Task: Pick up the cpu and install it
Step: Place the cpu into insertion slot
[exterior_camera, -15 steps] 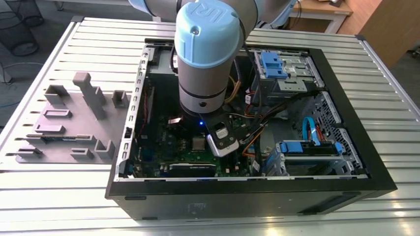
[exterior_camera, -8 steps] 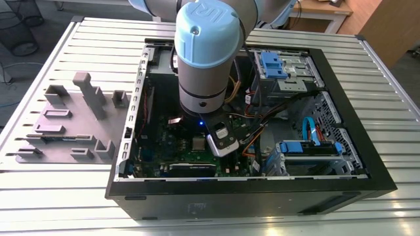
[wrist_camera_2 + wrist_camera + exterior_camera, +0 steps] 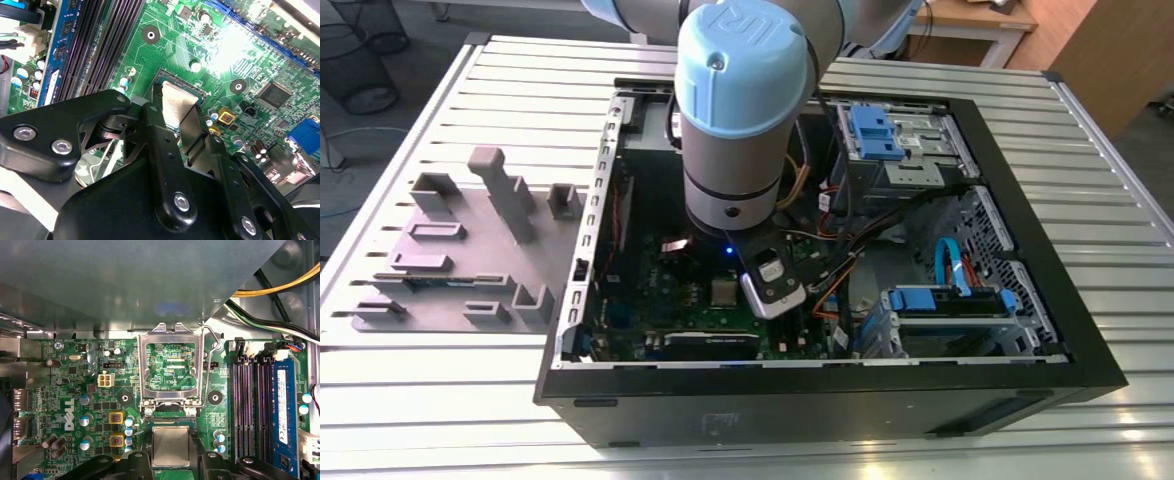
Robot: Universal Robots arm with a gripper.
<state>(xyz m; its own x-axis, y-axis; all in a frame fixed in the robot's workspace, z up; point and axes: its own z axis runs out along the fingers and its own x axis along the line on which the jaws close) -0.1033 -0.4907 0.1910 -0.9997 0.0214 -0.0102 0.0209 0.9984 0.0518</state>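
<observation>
A black steel case (image 3: 827, 385) lies open on a ribbed aluminium table (image 3: 454, 400), with matte grey plastic blocks (image 3: 467, 250) beside it on the exterior view's left. Inside the case are a glossy green board (image 3: 707, 320), loose cables, and blue plastic drive cages (image 3: 874, 130) on the exterior view's right. The arm (image 3: 740, 100), a grey tube with a pale blue cap, reaches down into the case and leaves the socket visible in that view; its gripper (image 3: 767, 285) hangs low over the board. In the first wrist view the cpu (image 3: 171, 442), a small flat square with a dull silvery top, lies in the dark-rimmed socket, and its near edge shows between the gripper's fingers. The black, bolted fingers (image 3: 134, 464) sit against two opposite sides of the chip, clamped on it. Just beyond stands the hinged frame (image 3: 142, 370), bright stamped metal with a square opening, tipped back so the board shows through it. Long black memory slots (image 3: 247, 410) run alongside, one holding a blue stick (image 3: 281, 410), and cables (image 3: 272, 325) cross above them. A blurred grey metal surface (image 3: 125, 280) covers the board beyond the frame. In the second wrist view the cpu (image 3: 177, 100) shows as a silver wedge between the fingers (image 3: 157, 130) of the gripper (image 3: 176, 120), its lower part hidden.
</observation>
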